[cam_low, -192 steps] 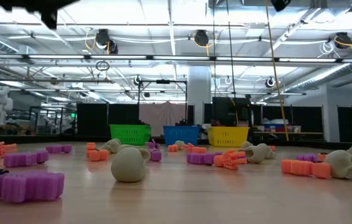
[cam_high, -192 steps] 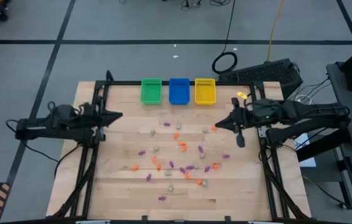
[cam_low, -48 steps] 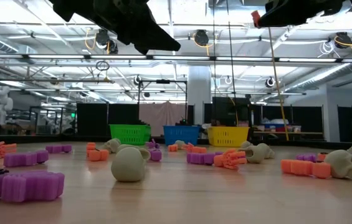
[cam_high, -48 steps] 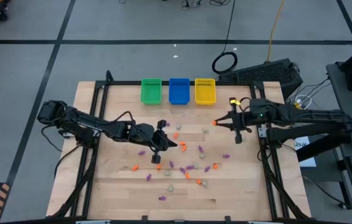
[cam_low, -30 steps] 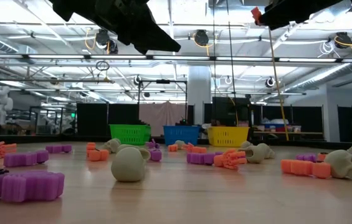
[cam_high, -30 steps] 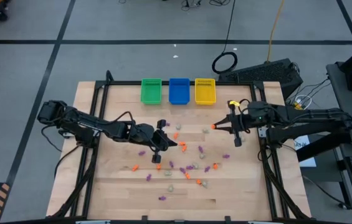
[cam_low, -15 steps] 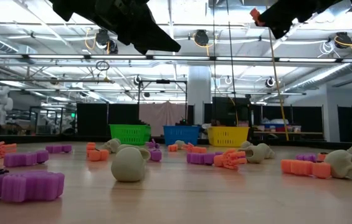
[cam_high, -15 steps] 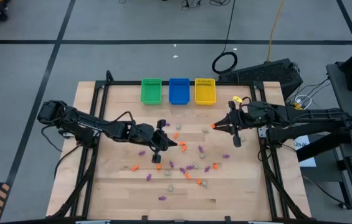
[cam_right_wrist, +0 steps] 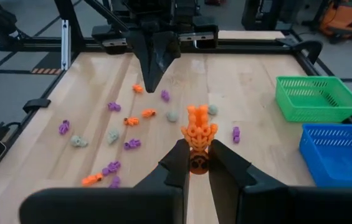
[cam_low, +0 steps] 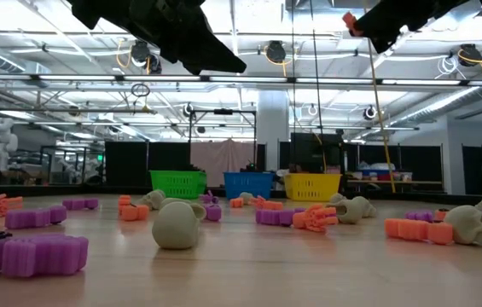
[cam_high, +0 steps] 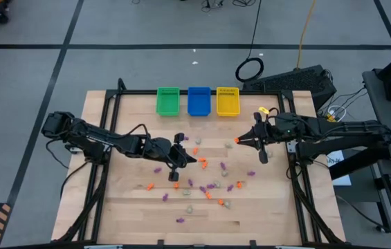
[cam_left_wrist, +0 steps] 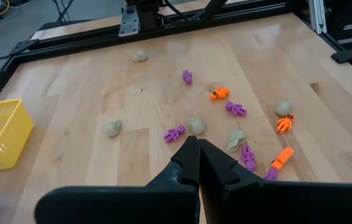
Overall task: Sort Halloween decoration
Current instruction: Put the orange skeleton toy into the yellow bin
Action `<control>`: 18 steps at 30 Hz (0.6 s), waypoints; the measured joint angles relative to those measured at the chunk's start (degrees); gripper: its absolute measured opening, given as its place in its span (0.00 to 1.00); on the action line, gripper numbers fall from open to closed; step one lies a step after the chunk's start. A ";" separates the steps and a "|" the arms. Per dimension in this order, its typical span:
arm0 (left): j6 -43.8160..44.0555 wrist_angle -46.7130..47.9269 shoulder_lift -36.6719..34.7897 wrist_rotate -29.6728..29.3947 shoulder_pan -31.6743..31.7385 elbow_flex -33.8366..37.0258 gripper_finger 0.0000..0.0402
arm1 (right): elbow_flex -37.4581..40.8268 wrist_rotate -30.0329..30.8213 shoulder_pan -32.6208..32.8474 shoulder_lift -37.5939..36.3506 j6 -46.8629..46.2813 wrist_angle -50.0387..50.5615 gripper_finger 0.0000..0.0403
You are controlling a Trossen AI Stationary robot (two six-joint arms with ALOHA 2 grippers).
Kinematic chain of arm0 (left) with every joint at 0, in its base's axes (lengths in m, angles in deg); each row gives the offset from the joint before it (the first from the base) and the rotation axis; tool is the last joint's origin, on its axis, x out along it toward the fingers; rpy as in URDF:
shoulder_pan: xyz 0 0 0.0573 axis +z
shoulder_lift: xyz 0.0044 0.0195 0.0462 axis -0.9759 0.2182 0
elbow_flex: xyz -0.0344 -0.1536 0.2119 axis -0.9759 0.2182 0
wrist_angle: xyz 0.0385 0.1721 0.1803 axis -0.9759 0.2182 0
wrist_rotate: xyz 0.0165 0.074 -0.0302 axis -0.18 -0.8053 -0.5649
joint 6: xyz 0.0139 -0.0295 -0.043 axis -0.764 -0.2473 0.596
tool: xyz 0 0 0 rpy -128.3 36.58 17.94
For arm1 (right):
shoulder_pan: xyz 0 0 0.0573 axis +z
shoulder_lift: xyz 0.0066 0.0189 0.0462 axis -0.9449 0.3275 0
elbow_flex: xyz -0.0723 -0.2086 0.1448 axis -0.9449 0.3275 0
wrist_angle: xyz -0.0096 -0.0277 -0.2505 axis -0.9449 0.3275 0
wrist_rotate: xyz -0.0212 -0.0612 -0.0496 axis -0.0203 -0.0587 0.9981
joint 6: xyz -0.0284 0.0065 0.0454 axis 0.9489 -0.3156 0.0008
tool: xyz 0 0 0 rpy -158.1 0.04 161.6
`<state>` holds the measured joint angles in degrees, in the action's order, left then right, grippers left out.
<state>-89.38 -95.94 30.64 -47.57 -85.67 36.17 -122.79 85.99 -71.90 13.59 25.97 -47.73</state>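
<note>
While my right jaws (cam_right_wrist: pixel 194 163) pinch 1 orange trinket (cam_right_wrist: pixel 198 129) above the counter (cam_high: pixel 133 200) near the yellow bin (cam_high: pixel 228 101), my left jaws (cam_left_wrist: pixel 198 163) hang shut and empty over the scattered trinkets (cam_high: pixel 205 183).

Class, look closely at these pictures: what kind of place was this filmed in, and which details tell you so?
Probably a robotics lab or workshop, not a home. The wooden table sits in a black metal frame with two robot arms mounted on it, cables trail over a bare grey floor, and the low view shows ceiling pipes and industrial lights.
</note>
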 joint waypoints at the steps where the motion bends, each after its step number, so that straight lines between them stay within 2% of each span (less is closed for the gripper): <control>1: 0.00 -0.01 0.00 0.00 0.00 0.00 0.00 | 0.00 0.03 0.00 0.00 0.24 -0.05 0.08; 18: -0.02 -0.02 0.00 0.02 0.00 0.00 0.00 | 0.00 0.22 0.00 0.00 13.08 0.02 0.08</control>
<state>-89.41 -95.95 30.64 -47.55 -85.67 36.17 -122.79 86.21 -71.90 13.59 39.06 -47.70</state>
